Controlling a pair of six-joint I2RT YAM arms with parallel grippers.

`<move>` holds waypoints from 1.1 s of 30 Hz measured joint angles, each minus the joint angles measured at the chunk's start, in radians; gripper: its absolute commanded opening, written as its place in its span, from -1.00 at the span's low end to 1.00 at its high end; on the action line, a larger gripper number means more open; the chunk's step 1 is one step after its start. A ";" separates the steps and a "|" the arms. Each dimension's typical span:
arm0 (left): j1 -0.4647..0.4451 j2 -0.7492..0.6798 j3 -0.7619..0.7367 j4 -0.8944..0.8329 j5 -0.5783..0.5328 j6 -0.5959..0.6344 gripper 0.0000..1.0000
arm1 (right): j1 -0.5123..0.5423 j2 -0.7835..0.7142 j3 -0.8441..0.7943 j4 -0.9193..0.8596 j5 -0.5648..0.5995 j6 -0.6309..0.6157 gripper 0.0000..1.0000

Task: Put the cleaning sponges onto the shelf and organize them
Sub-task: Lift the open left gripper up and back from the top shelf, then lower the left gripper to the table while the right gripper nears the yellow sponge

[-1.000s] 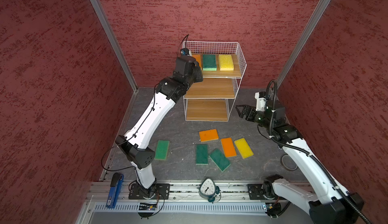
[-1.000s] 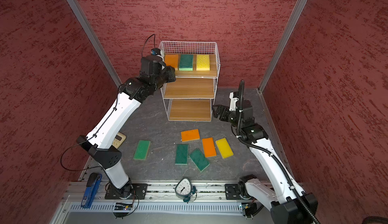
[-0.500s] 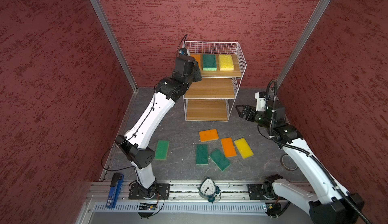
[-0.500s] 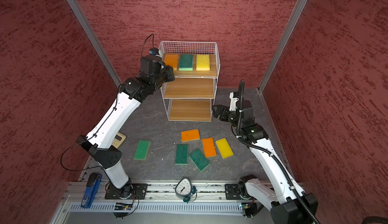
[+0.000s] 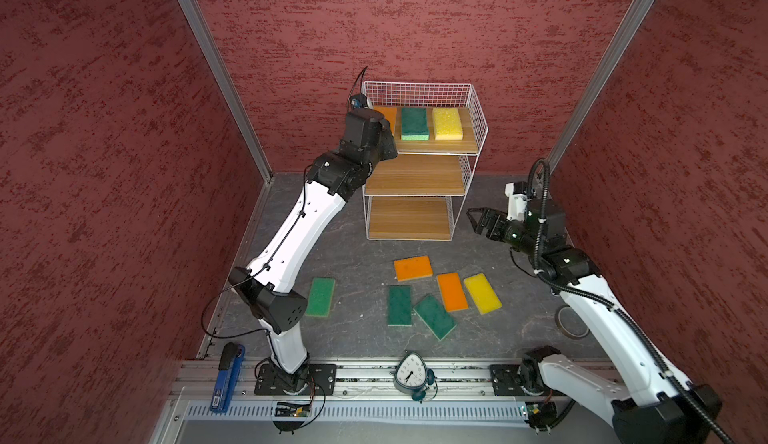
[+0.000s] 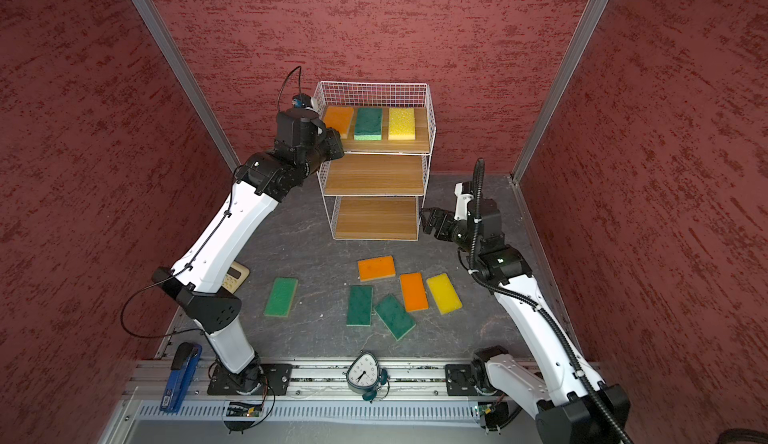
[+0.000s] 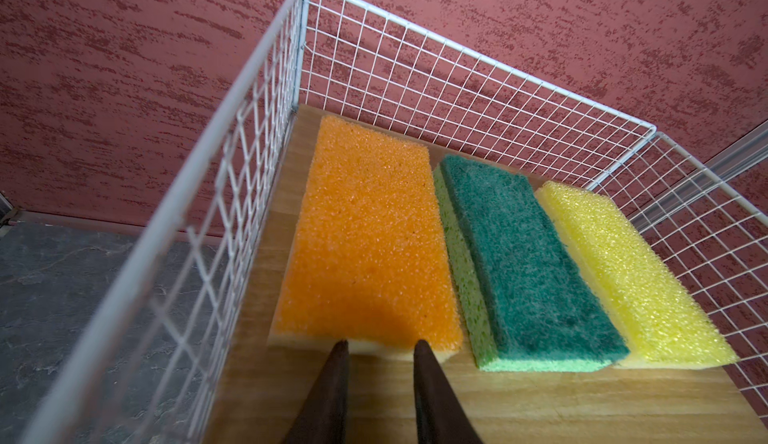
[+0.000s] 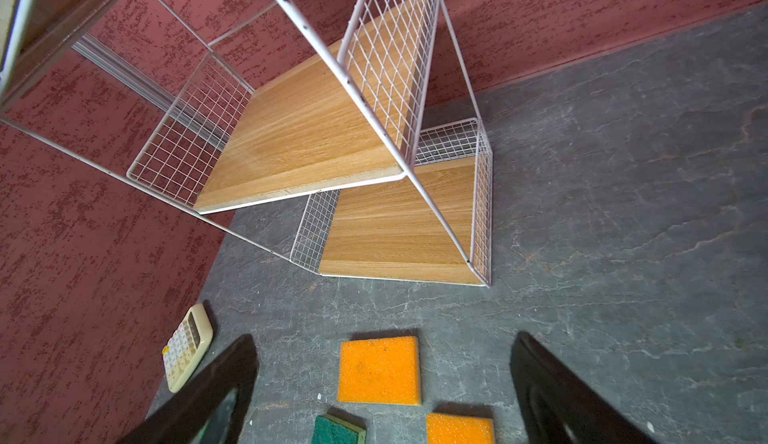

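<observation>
Placement of orange sponge (image 7: 365, 246) on top tier of shelf (image 7: 415, 67) beside green sponge (image 7: 528, 263): left gripper (image 7: 381, 343), jaws narrowly apart at its near edge, should back straight out without dragging it; right gripper (image 8: 382, 336) hovers, jaws wide apart.

Odds and ends on a dark grey stone-look tabletop (image 5: 353, 254) walled in mottled red panels (image 5: 104, 171)

A cream push-button calculator (image 8: 187, 346), a white-faced teal clock (image 5: 409, 375), a blue stapler (image 5: 226, 373) and a brown tape ring (image 5: 559, 320) all lie well apart from the fingers (image 8: 232, 375) of the right gripper (image 8: 384, 338); clock and stapler rest on a metal rail (image 5: 365, 373).
</observation>
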 measured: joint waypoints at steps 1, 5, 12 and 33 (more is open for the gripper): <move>0.000 0.000 0.000 0.000 0.001 0.000 -0.43 | 0.000 -0.002 0.000 0.000 0.000 0.000 0.92; 0.000 0.000 0.000 0.002 0.011 -0.007 -0.43 | 0.000 -0.007 0.000 -0.002 0.000 0.000 0.93; 0.000 -0.001 -0.007 0.011 0.032 -0.012 -0.44 | 0.000 -0.007 0.000 -0.004 0.000 0.000 0.92; -0.002 -0.177 -0.214 0.056 0.072 -0.002 -0.31 | 0.000 -0.013 0.000 -0.038 0.046 -0.007 0.92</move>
